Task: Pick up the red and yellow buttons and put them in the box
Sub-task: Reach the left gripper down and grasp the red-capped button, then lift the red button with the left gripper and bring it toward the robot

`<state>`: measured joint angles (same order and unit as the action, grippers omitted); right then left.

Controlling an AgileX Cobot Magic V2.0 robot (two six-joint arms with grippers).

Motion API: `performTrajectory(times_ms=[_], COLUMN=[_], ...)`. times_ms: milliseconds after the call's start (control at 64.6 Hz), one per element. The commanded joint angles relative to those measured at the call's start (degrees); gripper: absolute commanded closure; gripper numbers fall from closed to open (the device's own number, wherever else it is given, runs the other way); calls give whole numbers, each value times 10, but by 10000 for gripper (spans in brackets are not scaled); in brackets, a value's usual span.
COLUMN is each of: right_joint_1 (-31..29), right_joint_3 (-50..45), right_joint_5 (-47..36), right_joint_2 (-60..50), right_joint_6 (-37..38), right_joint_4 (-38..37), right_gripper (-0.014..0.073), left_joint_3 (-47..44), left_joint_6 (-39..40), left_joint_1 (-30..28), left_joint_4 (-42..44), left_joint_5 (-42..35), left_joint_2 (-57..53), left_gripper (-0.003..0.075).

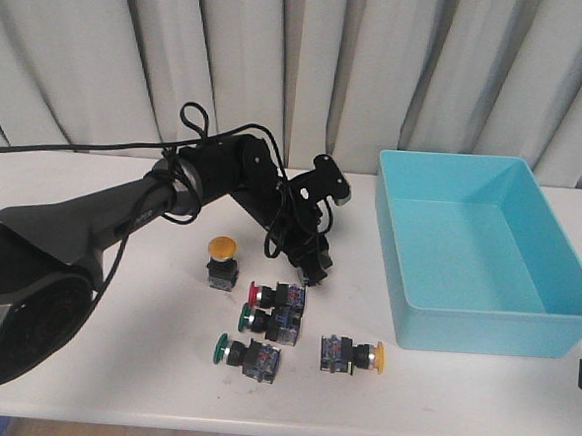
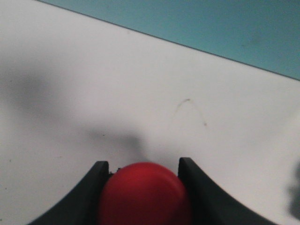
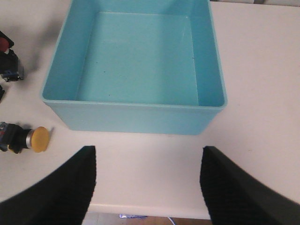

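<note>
The red button (image 2: 145, 194) shows its wide red cap between the black fingers of my left gripper (image 2: 143, 165), which is shut on it just above the white table. In the front view the left gripper (image 1: 314, 267) hangs low, left of the box, and hides the red button. Upright on its black body, the yellow button (image 1: 222, 246) stands on the table left of that gripper. The light-blue box (image 1: 482, 329) sits at the right with nothing inside. At the table's right front edge my right gripper (image 3: 147, 187) is open and holds nothing, just in front of the box (image 3: 131, 117).
Several smaller switches lie in front of the left gripper: a red one (image 1: 259, 294), two green ones (image 1: 250, 320) (image 1: 224, 349) and a small yellow one (image 1: 376, 356). The small yellow one (image 3: 36, 139) also shows beside the box's near corner. Curtains hang behind the table.
</note>
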<state>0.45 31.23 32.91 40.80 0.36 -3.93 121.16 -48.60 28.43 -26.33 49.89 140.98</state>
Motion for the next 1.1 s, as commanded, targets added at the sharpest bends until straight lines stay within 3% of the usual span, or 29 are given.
performTrajectory(times_ms=[0, 294, 604, 882, 1084], right_joint_1=[-3, -3, -3, -3, -3], right_joint_3=[19, 19, 19, 19, 19], right_joint_5=[-33, -23, -17, -17, -17], right_joint_2=[3, 1, 1, 1, 1], right_joint_6=[-4, -4, -4, -4, -4], right_joint_4=[-3, -4, -4, -4, -4], right_gripper=[116, 116, 116, 116, 116], left_joint_3=[17, 17, 17, 17, -13], left_joint_6=[18, 116, 281, 322, 322], left_joint_1=[1, 1, 1, -2, -1], left_joint_4=[-19, 84, 236, 224, 181], left_joint_5=[9, 66, 105, 184, 176], left_joint_2=[-66, -126, -195, -262, -322], left_gripper=[524, 532, 532, 532, 532])
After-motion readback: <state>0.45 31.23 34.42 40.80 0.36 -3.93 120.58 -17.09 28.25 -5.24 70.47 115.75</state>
